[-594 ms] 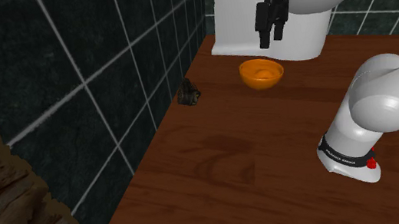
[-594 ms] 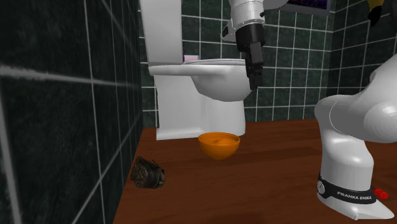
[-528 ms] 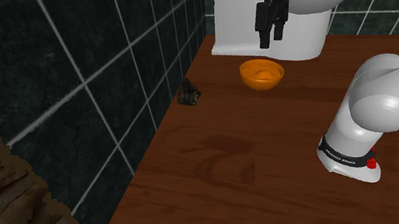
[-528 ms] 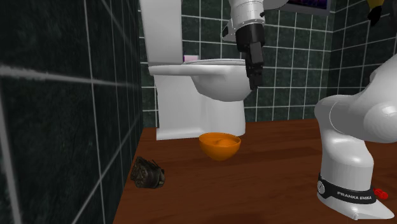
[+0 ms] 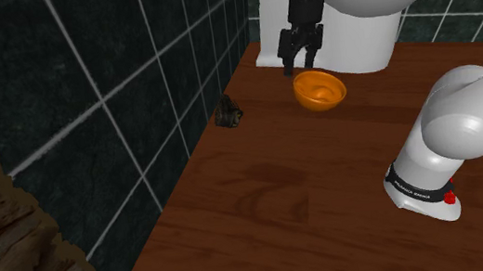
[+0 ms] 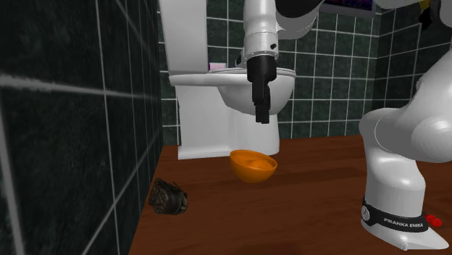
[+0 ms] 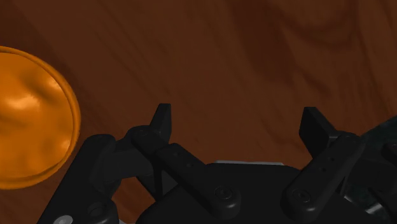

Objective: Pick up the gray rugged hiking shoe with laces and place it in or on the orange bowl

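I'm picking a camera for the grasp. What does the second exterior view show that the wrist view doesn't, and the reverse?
The second exterior view adds the dark shoe lying by the tiled wall, apart from the orange bowl, plus the white toilet and the arm's base. The wrist view adds the bowl's inside seen from above and the open jaws standing apart over the brown wooden floor. Both share the bowl, the floor and the jaws.

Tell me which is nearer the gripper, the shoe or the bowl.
The orange bowl: the gripper hangs close beside it, while the dark shoe lies by the wall.
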### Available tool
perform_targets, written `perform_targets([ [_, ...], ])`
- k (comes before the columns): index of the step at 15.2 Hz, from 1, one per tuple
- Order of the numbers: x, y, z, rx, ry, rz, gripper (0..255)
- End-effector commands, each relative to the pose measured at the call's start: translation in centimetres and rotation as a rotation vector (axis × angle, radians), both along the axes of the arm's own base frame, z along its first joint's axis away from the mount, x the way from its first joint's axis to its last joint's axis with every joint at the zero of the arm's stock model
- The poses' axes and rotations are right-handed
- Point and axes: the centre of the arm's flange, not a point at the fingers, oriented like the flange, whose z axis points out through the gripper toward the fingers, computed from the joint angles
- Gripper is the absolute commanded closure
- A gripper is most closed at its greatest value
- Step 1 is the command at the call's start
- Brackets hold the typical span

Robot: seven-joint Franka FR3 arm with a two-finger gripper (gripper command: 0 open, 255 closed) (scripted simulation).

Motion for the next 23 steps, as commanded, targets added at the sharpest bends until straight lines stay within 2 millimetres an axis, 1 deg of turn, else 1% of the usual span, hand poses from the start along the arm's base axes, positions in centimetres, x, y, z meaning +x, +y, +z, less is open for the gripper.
perform_targets([
  [1, 1.7, 0.0, -2.0, 0.011, -0.028, -0.038, 0],
  [12, 10.8, -2.4, -10.5, 0.070, -0.163, -0.236, 0],
  [23, 20.5, -6.2, -18.0, 0.129, -0.298, -0.434, 0],
])
